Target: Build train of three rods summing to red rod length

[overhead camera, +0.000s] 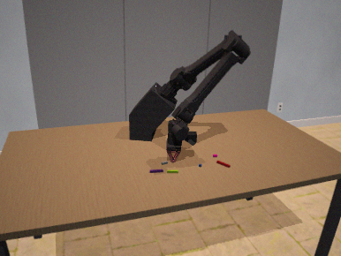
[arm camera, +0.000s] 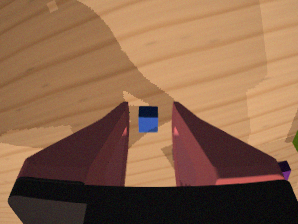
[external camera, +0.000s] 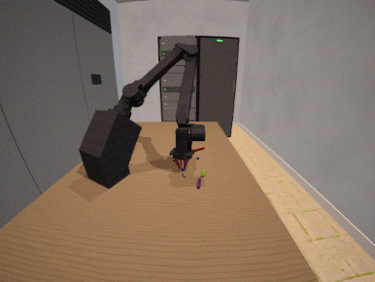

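My gripper points down just above the table, with its fingers a little apart. In the wrist view a small blue rod lies on the table between the two fingertips, and a gap shows on each side of it. The red rod lies to the right, with a magenta rod and another blue rod near it. A purple rod and a lime rod lie close together in a row in front of the gripper. A short greyish rod lies just left of the fingertips.
The arm's dark base block stands behind the gripper. The lime rod and the purple rod show at the right edge of the wrist view. The table's front edge is well clear of the rods.
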You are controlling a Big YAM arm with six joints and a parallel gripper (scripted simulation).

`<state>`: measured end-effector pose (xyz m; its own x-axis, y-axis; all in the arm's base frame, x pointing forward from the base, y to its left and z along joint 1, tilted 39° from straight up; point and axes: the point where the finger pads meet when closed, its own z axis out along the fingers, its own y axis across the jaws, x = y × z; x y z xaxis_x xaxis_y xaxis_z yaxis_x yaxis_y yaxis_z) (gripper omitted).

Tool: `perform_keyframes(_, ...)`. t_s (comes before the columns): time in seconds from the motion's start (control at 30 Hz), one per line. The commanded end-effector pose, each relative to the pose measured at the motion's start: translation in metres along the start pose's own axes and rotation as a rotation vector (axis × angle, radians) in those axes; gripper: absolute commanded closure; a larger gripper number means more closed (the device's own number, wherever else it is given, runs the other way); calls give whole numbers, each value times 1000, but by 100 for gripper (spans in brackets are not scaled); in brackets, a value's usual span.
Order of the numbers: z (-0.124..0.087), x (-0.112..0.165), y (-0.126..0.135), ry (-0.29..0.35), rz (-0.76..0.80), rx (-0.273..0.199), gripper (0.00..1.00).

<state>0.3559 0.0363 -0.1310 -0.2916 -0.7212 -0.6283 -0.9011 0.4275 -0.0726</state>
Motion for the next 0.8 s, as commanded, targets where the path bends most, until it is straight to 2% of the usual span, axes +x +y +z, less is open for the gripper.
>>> perform_keyframes(0.0, 5, -1, 2, 1, 6, -6, 76)
perform_keyframes(0.6, 5, -1, 2, 1, 6, -6, 76)
perform_keyframes(0.63, 5, -1, 2, 1, 6, -6, 95)
perform_keyframes(0.77, 5, -1, 2, 1, 6, -6, 95)
